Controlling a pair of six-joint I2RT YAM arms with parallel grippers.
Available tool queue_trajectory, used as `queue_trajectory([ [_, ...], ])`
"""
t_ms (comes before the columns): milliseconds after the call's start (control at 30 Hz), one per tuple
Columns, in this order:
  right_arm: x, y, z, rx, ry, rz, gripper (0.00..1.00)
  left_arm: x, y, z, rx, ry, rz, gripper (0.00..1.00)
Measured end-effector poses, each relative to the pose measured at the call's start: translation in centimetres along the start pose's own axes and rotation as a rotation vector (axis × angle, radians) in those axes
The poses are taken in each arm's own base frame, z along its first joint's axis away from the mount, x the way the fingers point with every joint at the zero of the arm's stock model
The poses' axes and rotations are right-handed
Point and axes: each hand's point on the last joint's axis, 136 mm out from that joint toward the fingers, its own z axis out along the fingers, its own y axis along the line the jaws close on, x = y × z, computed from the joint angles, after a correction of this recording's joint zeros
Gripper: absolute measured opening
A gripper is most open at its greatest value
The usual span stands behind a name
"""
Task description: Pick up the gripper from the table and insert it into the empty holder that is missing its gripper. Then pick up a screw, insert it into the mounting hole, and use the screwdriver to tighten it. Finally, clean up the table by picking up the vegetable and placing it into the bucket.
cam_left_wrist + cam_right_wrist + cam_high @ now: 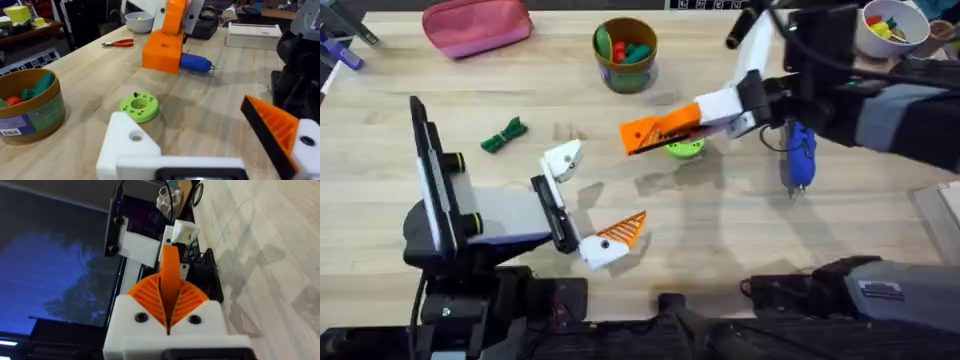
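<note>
My right gripper [665,130] is shut on the orange wedge-shaped gripper [170,270], held just above the table over a bright green disc [685,149]. My left gripper [590,198] stands open. One of its jaws is the plain white holder [563,158], the other carries an orange tip [625,230]. In the left wrist view the holder [127,145] shows a round mounting hole, and the held gripper [164,47] hangs beyond the disc [139,106]. The blue screwdriver [801,155] lies right of it. The dark green vegetable [505,135] lies at the left. The bucket [625,50] stands at the back.
A pink pouch [475,25] lies at the back left and a white bowl [890,28] of colourful bits at the back right. Red-handled pliers [120,43] lie near the bowl. A small dark bit [136,94] sits on the disc's edge.
</note>
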Motion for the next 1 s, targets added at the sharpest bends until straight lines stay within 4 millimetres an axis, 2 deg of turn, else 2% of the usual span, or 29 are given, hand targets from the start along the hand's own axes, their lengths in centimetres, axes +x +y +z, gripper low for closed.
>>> queue_trajectory([
  [300,0.5,-2.4,2.6,-0.042,0.087,0.074,0.005,0.0,0.0,0.0,0.0,0.0,0.0,0.985],
  [633,1.6,-3.0,4.0,-0.051,0.137,0.141,0.005,0.0,0.0,0.0,0.0,0.0,0.0,0.985],
  [1000,2.6,-2.6,5.9,-0.047,0.185,0.147,0.005,0.0,0.0,0.0,0.0,0.0,0.0,0.985],
])
